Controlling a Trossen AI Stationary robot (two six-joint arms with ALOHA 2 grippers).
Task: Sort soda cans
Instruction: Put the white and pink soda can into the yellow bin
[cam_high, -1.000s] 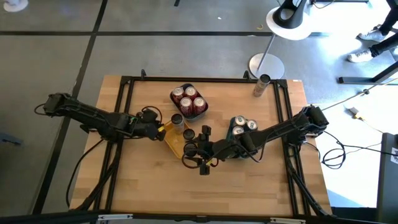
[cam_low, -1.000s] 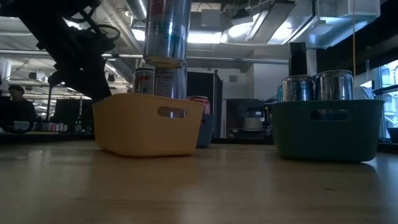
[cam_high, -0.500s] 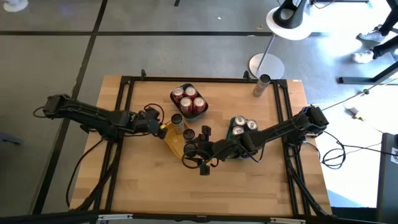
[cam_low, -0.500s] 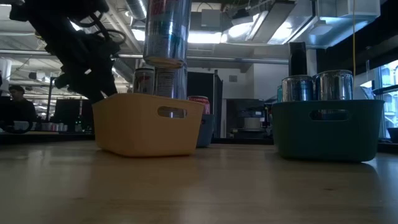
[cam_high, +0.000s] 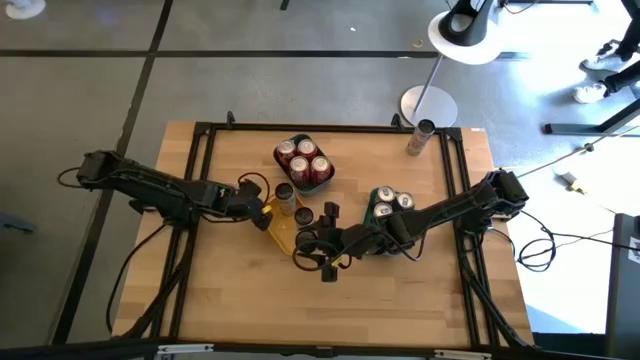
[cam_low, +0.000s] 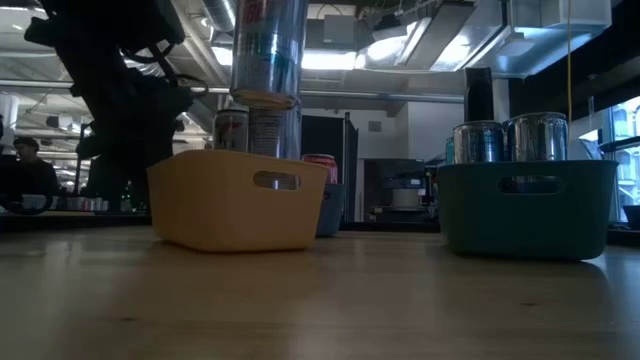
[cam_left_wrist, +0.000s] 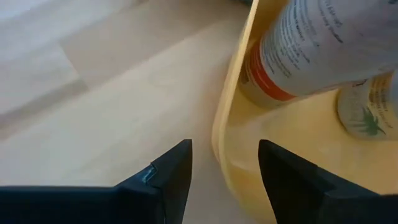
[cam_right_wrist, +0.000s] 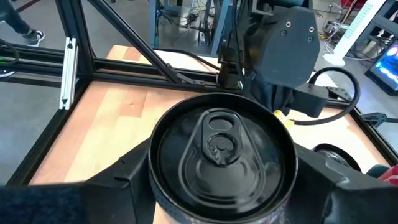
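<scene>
Near frame centre of the high view, right claw (cam_high: 318, 243) is clenched on a dark can (cam_right_wrist: 222, 149) over the yellow tray (cam_high: 278, 231). Judged light, rigid, slick, dentable: grip mid-body. Left claw (cam_left_wrist: 222, 163) is spread astride the tray wall.

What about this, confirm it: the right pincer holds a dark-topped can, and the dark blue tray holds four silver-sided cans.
One thing is wrong: the high view shows the cans in the dark blue tray are red-sided cans, not silver-sided. The right pincer does hold the dark-topped can, as the right wrist view shows.
</scene>
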